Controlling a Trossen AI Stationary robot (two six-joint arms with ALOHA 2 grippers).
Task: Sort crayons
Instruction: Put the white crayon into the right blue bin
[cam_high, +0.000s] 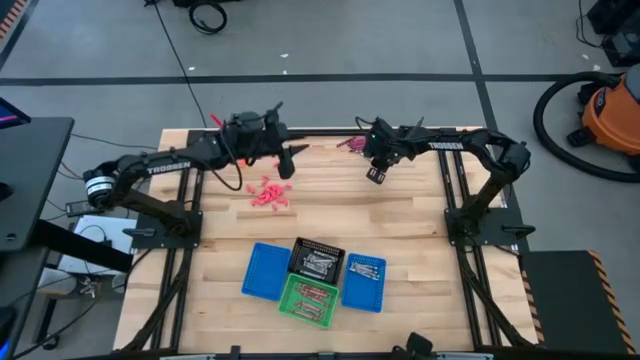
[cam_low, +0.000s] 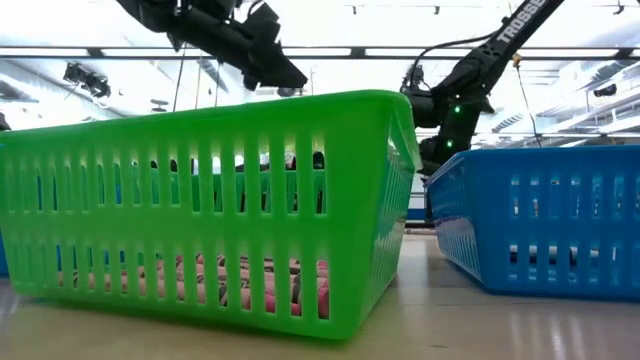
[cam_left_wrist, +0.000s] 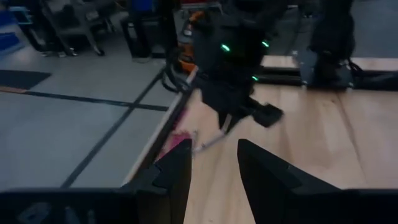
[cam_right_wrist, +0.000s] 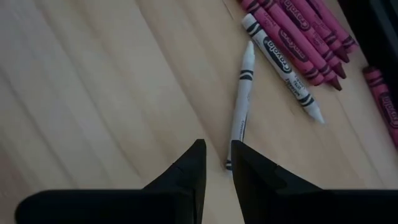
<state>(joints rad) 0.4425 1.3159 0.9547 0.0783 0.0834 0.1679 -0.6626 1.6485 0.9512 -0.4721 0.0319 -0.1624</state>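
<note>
Two silvery-grey crayons (cam_right_wrist: 241, 102) with black bands lie just beside a row of maroon crayons (cam_right_wrist: 298, 31) at the right wrist frame's upper right. The right gripper (cam_right_wrist: 217, 165) hovers over one grey stick's end, fingers slightly parted, holding nothing. The left gripper (cam_left_wrist: 214, 165) hangs parted, empty, upper centre of the overhead frame.
</note>
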